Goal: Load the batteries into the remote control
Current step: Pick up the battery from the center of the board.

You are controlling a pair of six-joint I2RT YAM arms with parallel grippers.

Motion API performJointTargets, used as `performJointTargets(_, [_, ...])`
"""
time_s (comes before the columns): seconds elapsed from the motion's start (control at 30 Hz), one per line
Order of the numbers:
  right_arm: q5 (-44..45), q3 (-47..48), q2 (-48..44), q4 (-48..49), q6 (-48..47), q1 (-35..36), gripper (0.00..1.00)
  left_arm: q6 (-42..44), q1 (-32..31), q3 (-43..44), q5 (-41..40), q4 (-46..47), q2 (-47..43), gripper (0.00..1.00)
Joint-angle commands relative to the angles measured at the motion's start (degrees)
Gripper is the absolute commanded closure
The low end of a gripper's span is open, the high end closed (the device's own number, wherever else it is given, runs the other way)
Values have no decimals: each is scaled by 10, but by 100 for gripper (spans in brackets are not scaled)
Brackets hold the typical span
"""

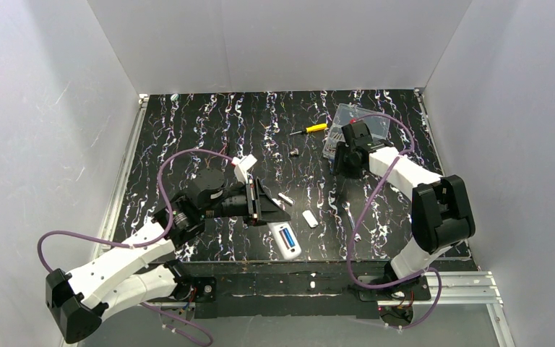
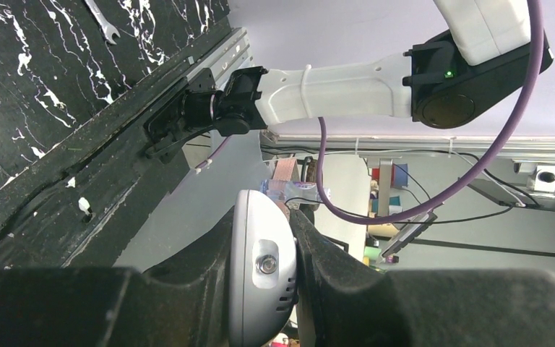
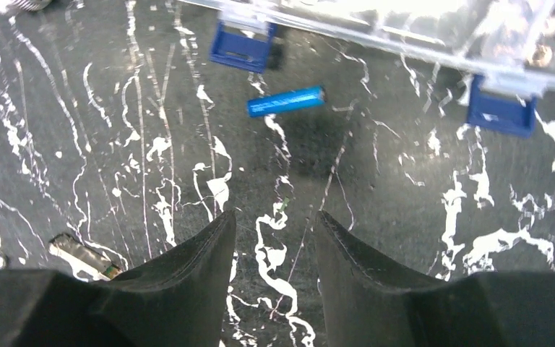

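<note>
Step in hand, by the look of it: pick-up of a battery [image 3: 285, 101] with the right gripper [image 3: 274, 220].

Fingers of that gripper spread, nothing between them, hovering over bare table [image 3: 79, 144] just short of the clear box [image 3: 376, 40].

Straight ahead of the fingertips, not touching them: one blue battery, lying flat just beside the near wall of the box. Between the two blue latches [image 3: 242, 45], closer to the left one.

Long axis crosswise to the reach, about parallel to the box wall, and so roughly along the line of the fingers' closing. Judgement: ends, not sides, in the path of the closing fingers. Likely call for a wrist turn before going down, and for care not to push the battery under the box edge.

Well apart from the box, off to its near left: the remote control [image 1: 287, 241], clamped in the left gripper [image 2: 260, 215], fingers shut tight on its rounded white end.

Blue streak in its open back in the overhead view, possibly a battery already seated; too small to be sure.

Between remote control and box, a small white piece [image 1: 310, 218] on the table, perhaps the cover.

Nearer arm for the loose battery: plainly the right.
</note>
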Motion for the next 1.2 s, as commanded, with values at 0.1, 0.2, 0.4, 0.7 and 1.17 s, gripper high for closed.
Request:
performJointTargets(0.1, [-145, -37, -44, 118, -251, -6, 46, 4, 8, -12, 10, 24, -30, 100])
performJointTargets(0.2, [-219, -57, -62, 146, -361, -6, 44, -1, 11, -12, 15, 25, -33, 100])
performJointTargets(0.4, [-244, -14, -35, 81, -532, -14, 43, -18, 18, -9, 36, 35, -27, 100])
performJointTargets(0.7, [-257, 56, 33, -29, -743, -38, 44, -29, 29, -1, 55, 44, -21, 100])
performJointTargets(1.17, [-332, 31, 61, 18, -874, -69, 47, -36, 45, -6, 65, 48, -28, 100])
